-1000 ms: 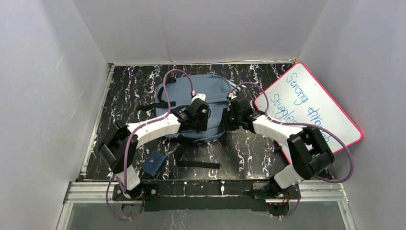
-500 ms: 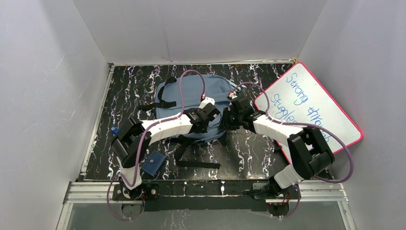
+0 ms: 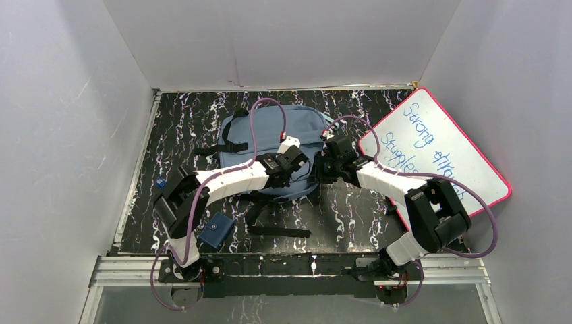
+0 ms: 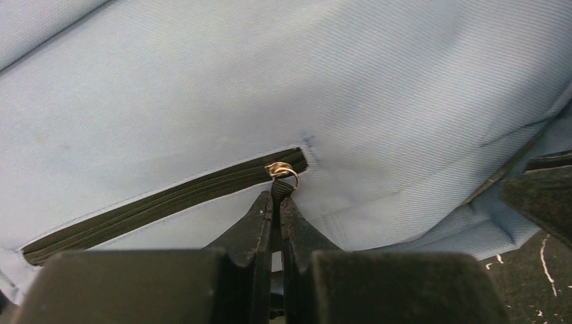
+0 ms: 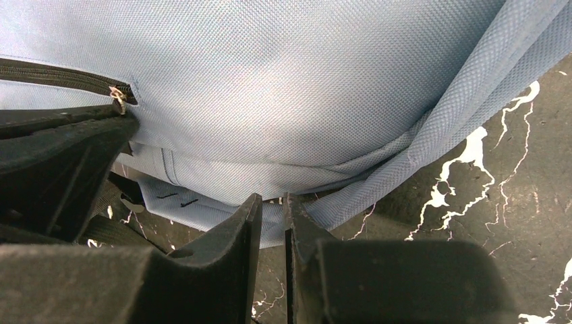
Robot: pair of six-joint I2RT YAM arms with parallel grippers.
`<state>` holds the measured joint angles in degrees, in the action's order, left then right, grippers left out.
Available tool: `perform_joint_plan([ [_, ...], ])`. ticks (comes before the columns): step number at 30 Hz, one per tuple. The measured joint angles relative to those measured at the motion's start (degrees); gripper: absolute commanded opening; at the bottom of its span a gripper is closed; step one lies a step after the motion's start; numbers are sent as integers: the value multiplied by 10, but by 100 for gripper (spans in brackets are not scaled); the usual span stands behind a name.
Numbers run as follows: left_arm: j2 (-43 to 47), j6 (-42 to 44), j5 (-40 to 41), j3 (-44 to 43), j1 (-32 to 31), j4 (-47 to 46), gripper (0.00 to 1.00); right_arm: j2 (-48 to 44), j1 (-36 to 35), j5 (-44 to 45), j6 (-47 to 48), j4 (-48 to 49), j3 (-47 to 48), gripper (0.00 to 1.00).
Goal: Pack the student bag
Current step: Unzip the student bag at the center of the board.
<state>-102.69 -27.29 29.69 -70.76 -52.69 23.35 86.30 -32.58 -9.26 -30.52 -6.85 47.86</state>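
The student bag [image 3: 256,131] is a large slate-blue backpack lying flat in the middle of the black marbled table. In the left wrist view my left gripper [image 4: 277,196] is shut on the black zipper pull [image 4: 283,185], which hangs from a gold ring at the right end of the closed front-pocket zipper [image 4: 155,206]. From above, the left gripper [image 3: 295,167] sits over the bag's near right part. My right gripper [image 5: 268,199] pinches the bag's lower fabric edge [image 5: 310,202] between nearly closed fingers, and creases run toward them. It sits just right of the left one [image 3: 318,169].
A pink-rimmed whiteboard [image 3: 438,148] with handwriting leans at the right. A small dark-blue pouch [image 3: 216,231] lies near the left arm's base. Black bag straps [image 3: 270,223] trail toward the near edge. Grey walls enclose the table on three sides.
My left gripper has closed on the pull at the zipper's end. The right arm has not moved.
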Motion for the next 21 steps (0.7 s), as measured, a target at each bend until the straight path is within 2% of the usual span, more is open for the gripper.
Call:
perform_joint_plan([
  [10,62,-7,-5,49,57,14,0,14,0,0,-3,11,0,26],
  [21,163,-23,-28,138,164,38,0,19,0,-1,-6,14,-1,25],
])
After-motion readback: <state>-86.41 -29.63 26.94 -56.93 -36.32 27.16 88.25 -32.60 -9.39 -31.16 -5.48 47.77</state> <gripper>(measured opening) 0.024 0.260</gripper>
